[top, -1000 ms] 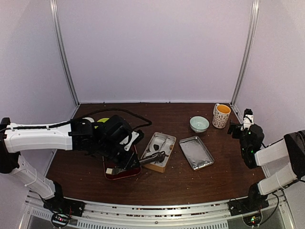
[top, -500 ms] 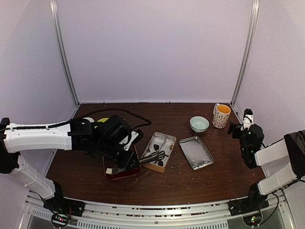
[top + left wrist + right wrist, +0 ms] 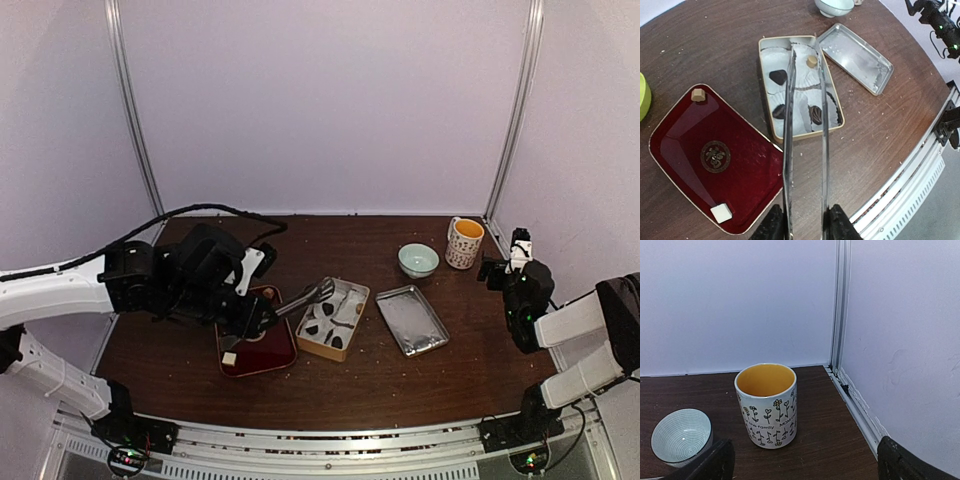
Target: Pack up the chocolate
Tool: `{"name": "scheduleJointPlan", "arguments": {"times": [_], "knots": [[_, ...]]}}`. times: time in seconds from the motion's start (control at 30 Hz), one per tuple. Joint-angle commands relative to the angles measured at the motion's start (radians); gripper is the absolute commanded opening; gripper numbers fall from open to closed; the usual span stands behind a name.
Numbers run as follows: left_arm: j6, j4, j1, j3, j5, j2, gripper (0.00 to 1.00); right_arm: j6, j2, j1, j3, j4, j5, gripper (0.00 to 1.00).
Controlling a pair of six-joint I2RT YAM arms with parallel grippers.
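Several dark-brown chocolates [image 3: 778, 76] lie in white paper cups inside the open tan box [image 3: 766, 95], also in the top view [image 3: 333, 345]. My left gripper [image 3: 805, 226] is shut on metal tongs [image 3: 788, 150]. The tong tips are apart and hold nothing, hovering above the box next to a tan round sweet [image 3: 812, 61]. In the top view the left gripper [image 3: 262, 318] is over the red tray [image 3: 262, 355]. The tray holds a tan lump [image 3: 698, 94] and a white cube [image 3: 721, 212]. My right gripper [image 3: 805, 465] is open and empty at the far right [image 3: 515, 250].
The silver tin lid [image 3: 411, 320] lies right of the box. A pale green bowl [image 3: 418, 260] and a flowered mug [image 3: 766, 405] with a yellow inside stand at the back right, close to the right wall. A yellow-green object [image 3: 642, 95] sits left of the tray.
My left arm has drawn back to the left and risen. The tongs have swung from the box's near end to over its far left side. The right arm has not moved.
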Motion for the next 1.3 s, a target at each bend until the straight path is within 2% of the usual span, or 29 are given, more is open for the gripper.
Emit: {"name": "scheduleJointPlan", "arguments": {"times": [0.0, 0.13, 0.57, 1.27], "knots": [[-0.046, 0.015, -0.004, -0.02, -0.127, -0.071, 0.29, 0.011, 0.002, -0.007, 0.013, 0.001, 0.008, 1.0], [-0.088, -0.02, 0.009, -0.038, -0.21, -0.128, 0.29, 0.011, 0.001, -0.007, 0.013, 0.001, 0.008, 1.0], [-0.219, -0.074, 0.105, -0.181, -0.275, -0.23, 0.29, 0.011, 0.002, -0.007, 0.013, 0.001, 0.007, 1.0], [-0.255, -0.013, 0.151, -0.308, -0.239, -0.095, 0.28, 0.011, 0.0, -0.007, 0.013, 0.001, 0.009, 1.0]]}}
